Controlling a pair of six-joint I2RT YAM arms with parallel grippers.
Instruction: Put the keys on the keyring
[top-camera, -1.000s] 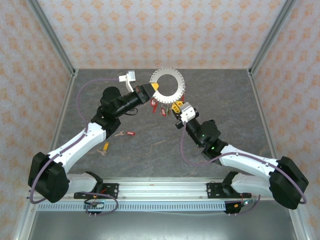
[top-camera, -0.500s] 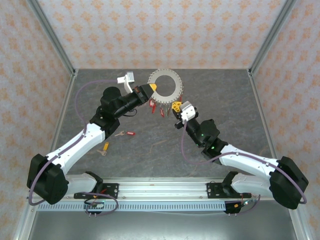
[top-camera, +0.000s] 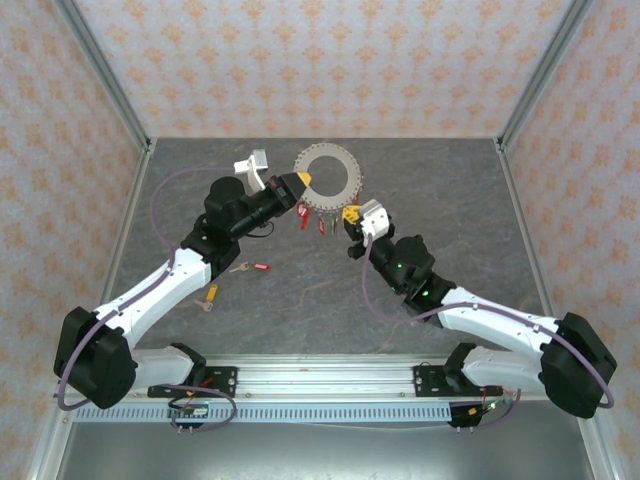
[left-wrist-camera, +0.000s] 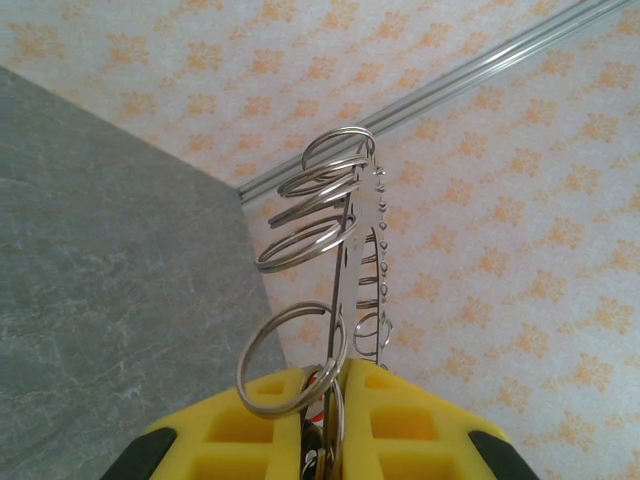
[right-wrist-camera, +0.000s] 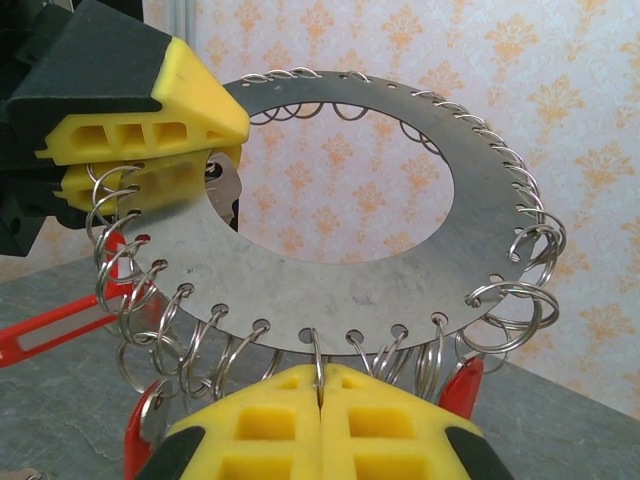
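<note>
The right tool (right-wrist-camera: 320, 392) is pressed together just under the keyring's (right-wrist-camera: 300, 290) near rim, with one wire loop (right-wrist-camera: 317, 352) running into its seam. The left tool (right-wrist-camera: 222, 148) is clamped on the keyring's left edge and holds it above the worktop (top-camera: 450, 190). Red keys (top-camera: 305, 216) hang below it. A loose red key (top-camera: 257, 267) and a yellow key (top-camera: 210, 294) lie beside the left arm.

Grey stone-look tabletop (top-camera: 450, 200), cream walls with orange floral pattern (top-camera: 330, 60), metal corner posts (top-camera: 105, 75), slotted rail along near edge (top-camera: 330, 375)
</note>
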